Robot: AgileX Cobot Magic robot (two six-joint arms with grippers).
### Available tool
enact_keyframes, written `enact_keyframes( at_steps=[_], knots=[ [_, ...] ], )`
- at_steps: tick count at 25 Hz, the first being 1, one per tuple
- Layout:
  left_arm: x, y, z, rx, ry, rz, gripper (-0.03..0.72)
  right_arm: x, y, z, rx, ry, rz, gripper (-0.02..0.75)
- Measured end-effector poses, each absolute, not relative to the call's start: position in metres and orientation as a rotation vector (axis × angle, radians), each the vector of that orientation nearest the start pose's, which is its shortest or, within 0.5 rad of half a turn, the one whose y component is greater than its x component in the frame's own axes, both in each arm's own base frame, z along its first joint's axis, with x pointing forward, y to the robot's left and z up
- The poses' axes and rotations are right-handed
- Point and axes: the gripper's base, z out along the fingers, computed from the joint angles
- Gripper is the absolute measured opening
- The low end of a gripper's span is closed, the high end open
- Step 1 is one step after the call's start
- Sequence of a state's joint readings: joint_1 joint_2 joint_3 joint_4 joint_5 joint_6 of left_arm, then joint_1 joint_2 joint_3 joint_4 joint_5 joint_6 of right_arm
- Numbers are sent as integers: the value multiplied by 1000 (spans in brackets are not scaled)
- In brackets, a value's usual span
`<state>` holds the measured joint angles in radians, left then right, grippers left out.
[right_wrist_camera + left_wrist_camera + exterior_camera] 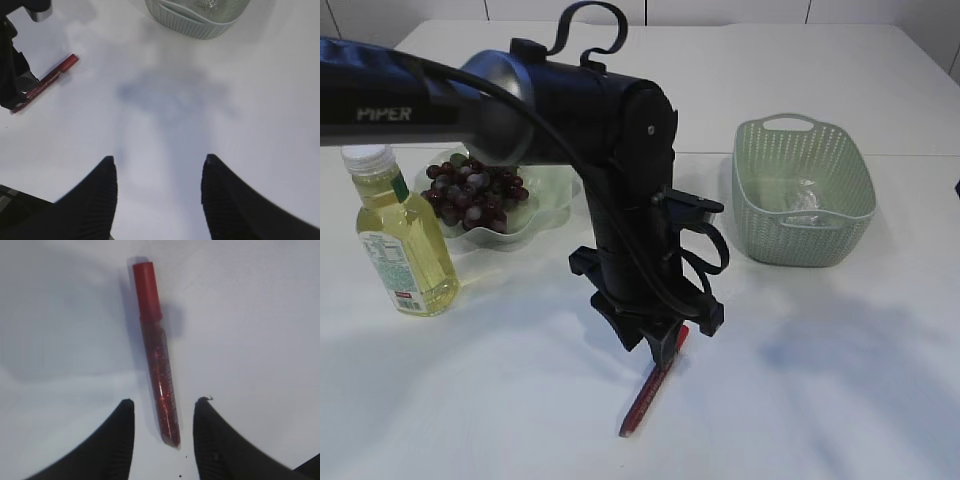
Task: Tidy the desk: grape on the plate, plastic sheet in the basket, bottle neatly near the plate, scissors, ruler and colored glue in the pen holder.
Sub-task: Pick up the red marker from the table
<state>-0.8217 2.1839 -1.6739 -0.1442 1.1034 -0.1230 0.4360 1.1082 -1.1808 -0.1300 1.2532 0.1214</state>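
Bright, even overhead light washes the white table (840,400). A soft arm shadow pools at five o'clock outside; both wrist views look hazy, with the glue pen (157,370) slightly blurred.

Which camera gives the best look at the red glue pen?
The left wrist view: the red glue pen fills the frame, unobstructed. The exterior view has part of its upper half hidden behind the arm; the right wrist view shows it small near the edge.

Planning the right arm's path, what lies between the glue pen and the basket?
Bare white table; the right wrist view shows nothing between the glue pen and basket.
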Motion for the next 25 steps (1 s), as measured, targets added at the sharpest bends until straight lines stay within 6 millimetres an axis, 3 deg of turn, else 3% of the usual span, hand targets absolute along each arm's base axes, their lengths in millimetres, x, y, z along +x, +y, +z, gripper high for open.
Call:
enact_keyframes(
  at_steps=[11, 25],
  knots=[
    [288, -339, 126, 1009, 3054, -167, 288, 181, 72, 374, -429, 2612, 7, 430],
    [290, -340, 107, 1011, 3067, -137, 288, 181, 72, 374, -434, 2612, 6, 430]
  ],
)
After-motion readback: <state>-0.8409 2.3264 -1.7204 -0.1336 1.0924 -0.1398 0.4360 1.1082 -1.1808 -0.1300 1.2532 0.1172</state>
